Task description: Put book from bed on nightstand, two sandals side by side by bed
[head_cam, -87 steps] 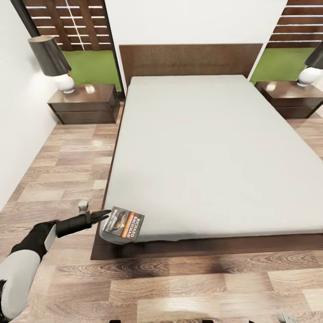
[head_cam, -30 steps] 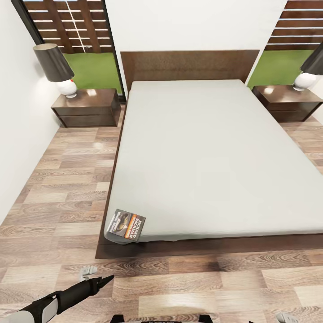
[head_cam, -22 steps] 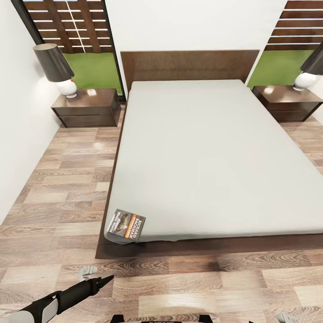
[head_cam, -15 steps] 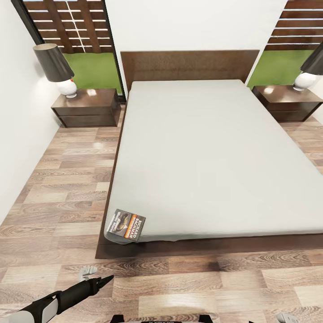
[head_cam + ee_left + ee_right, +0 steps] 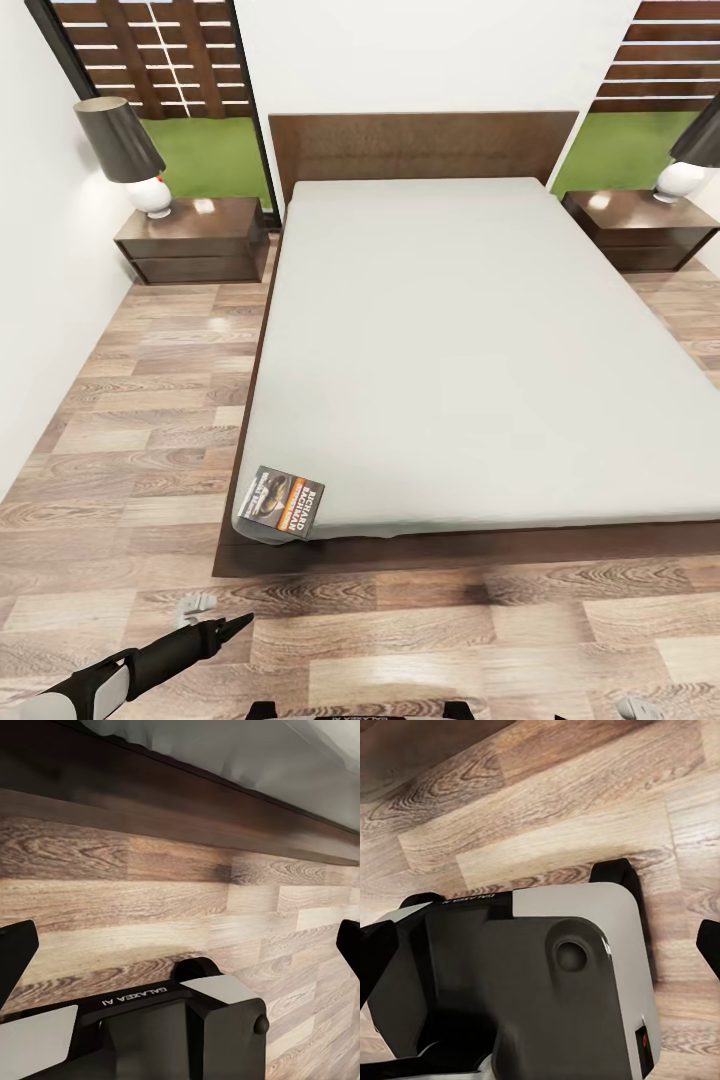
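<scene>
Since the book overhangs the bed's corner, a clumsy nudge from the left hand, spread wide and empty, could drop it.

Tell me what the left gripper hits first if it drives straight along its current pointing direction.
Judging by the left wrist view, the left gripper points low over the floor toward the bed, so probably its dark wooden frame comes first. The book lies higher, on the mattress corner. Depth is uncertain.

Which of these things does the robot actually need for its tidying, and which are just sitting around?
Needed: book on the bed corner; nightstand; left hand, empty over the floor.

Just there: lamp, windows, floor.
</scene>
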You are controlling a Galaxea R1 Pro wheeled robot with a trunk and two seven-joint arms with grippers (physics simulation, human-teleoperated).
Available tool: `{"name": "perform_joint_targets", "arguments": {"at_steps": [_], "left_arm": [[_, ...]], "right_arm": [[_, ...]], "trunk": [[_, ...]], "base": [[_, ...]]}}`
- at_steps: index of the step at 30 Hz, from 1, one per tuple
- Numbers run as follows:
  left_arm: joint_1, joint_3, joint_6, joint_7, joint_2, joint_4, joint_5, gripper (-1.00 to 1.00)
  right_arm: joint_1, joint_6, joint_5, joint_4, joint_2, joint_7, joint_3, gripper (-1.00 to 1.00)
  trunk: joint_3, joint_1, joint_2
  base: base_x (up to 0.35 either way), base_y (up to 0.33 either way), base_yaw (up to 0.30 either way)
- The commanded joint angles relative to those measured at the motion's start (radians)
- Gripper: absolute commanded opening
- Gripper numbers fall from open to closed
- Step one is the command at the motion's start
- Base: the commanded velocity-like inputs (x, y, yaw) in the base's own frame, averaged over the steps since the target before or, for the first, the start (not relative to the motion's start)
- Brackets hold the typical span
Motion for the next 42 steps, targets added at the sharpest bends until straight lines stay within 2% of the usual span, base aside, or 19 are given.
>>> {"name": "perform_joint_targets", "arguments": {"at_steps": [1, 20, 42], "left_arm": [[0.0, 0.006, -0.005, -0.002, 0.0, 0.001, -0.008, 1.0], [0.0, 0.006, -0.005, -0.002, 0.0, 0.001, -0.007, 1.0], [0.0, 0.006, -0.005, -0.002, 0.0, 0.001, -0.007, 1.0]], "right_arm": [[0.0, -0.004, -0.006, 0.001, 0.0, 0.002, 0.008, 1.0], [0.0, 0.001, -0.007, 0.001, 0.0, 0.004, 0.007, 1.0], [0.0, 0.004, -0.006, 0.001, 0.003, 0.004, 0.008, 1.0]], "trunk": [[-0.001, 0.0, -0.001], [-0.001, 0.0, -0.001], [-0.006, 0.0, -0.001]], "base": [[0.0, 0.0, 0.0], [0.0, 0.0, 0.018], [0.0, 0.0, 0.243]]}}
